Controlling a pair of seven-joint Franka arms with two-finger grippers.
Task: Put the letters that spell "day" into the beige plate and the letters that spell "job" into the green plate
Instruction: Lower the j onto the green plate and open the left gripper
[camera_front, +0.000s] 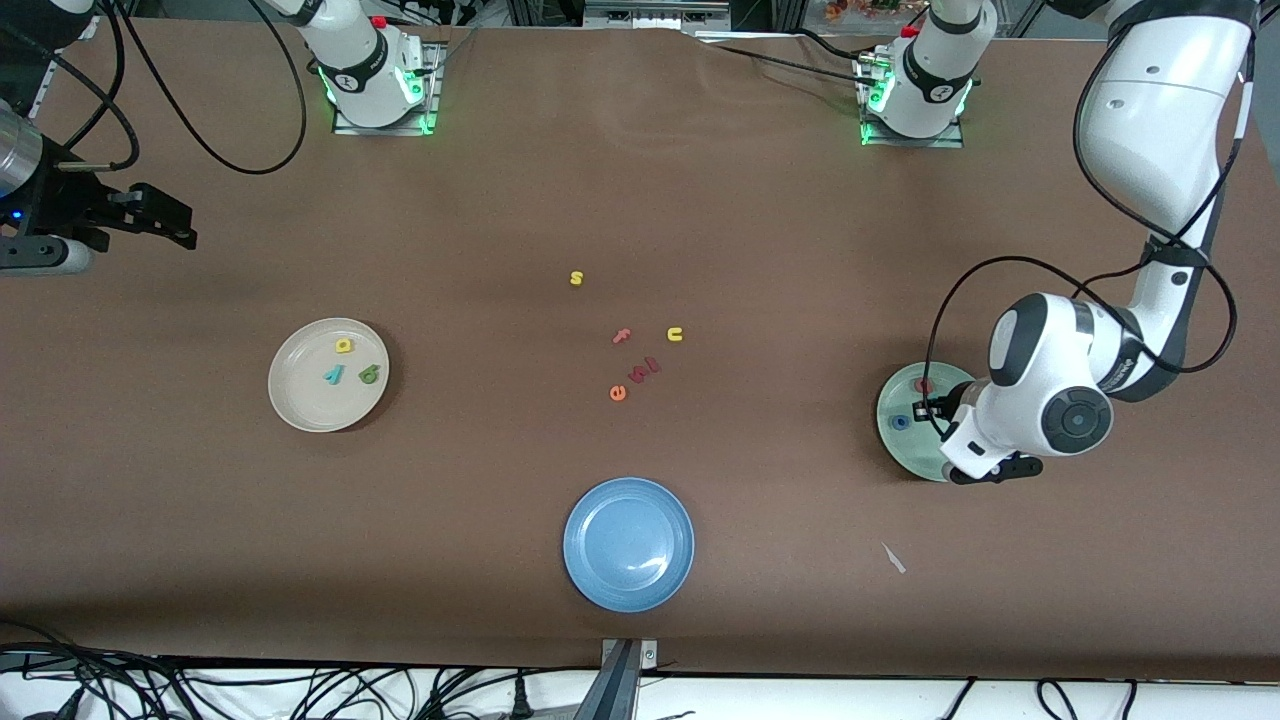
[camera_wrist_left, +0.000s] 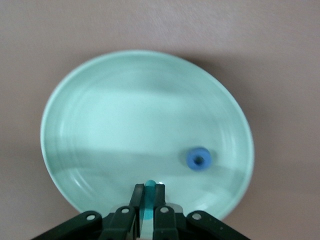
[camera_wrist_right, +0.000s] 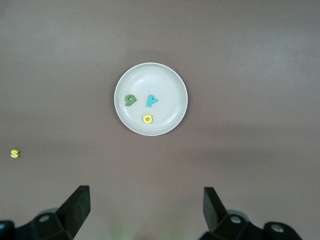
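Note:
The green plate (camera_front: 905, 447) lies toward the left arm's end of the table. In it are the blue o (camera_front: 900, 422) and the salmon b (camera_front: 924, 385). My left gripper (camera_front: 936, 408) hangs low over this plate (camera_wrist_left: 125, 125), shut on the teal j (camera_wrist_left: 148, 204), with the o (camera_wrist_left: 198, 159) beside it. The beige plate (camera_front: 300, 400) toward the right arm's end holds the yellow a (camera_front: 343, 346), teal y (camera_front: 333, 375) and green d (camera_front: 369, 374). My right gripper (camera_wrist_right: 145, 200) waits open and empty, high up, looking down on that plate (camera_wrist_right: 150, 70).
A blue plate (camera_front: 628, 543) lies near the front edge at mid-table. Loose letters lie in the middle: yellow s (camera_front: 576, 278), yellow u (camera_front: 675, 334), pink f (camera_front: 621, 336), orange e (camera_front: 617, 393) and dark red ones (camera_front: 645, 370). A paper scrap (camera_front: 893, 557) lies nearer the front camera than the green plate.

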